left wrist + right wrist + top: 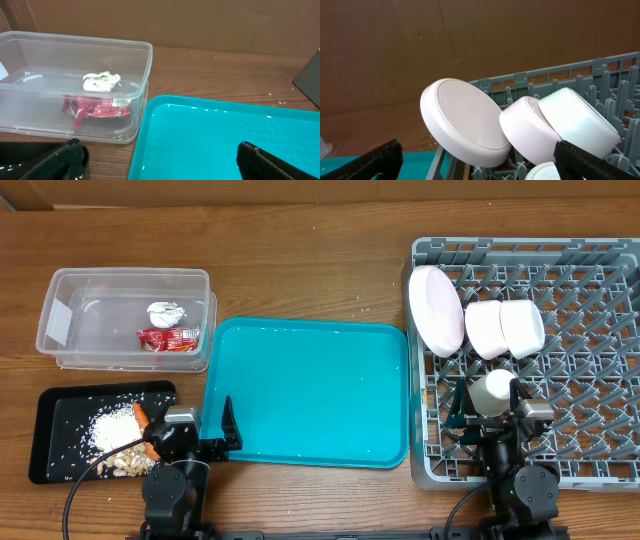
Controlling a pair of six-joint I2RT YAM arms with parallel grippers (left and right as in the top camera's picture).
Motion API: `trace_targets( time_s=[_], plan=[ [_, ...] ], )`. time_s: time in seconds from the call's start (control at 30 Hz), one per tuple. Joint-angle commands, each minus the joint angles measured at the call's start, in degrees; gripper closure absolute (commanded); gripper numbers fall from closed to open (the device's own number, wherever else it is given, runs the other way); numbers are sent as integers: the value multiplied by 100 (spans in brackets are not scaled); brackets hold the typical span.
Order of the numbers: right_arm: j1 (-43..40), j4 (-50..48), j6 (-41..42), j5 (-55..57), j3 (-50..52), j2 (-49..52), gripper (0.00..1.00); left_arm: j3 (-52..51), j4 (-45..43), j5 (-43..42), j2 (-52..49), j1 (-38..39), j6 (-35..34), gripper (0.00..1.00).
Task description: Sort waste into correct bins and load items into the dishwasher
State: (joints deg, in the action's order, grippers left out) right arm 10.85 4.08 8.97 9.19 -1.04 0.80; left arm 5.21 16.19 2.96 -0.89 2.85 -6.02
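Observation:
The clear tub (70,300) at the back left holds the white tissue ball (165,311) and the red wrapper (168,338); both also show in the left wrist view, the tissue (102,81) above the wrapper (95,109). The black tray (60,415) holds white and beige scraps (112,430) and an orange carrot (140,416). The grey rack (580,380) holds the plate (436,309) and two bowls (485,330) (523,328) on edge. My left gripper (188,425) is open and empty at the teal tray's near left corner. My right gripper (490,405) is open over the rack's near left part. The chopsticks are not in view.
The teal tray (310,395) lies in the middle, between the black tray and the rack. A small round white object (492,388) sits in the rack between my right fingers and shows low in the right wrist view (545,172). Rice grains are scattered on the wood.

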Motion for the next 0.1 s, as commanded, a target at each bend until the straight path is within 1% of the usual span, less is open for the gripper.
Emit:
trace_targets(
  time_s=[0.0,0.07],
  plan=[
    [-37,-37,42,-28,57,-61,0,-33,-35,-66,63,-11,-83,0],
    [-37,-37,42,-28,57,-61,0,-33,-37,-68,63,-11,-83,0]
  ],
)
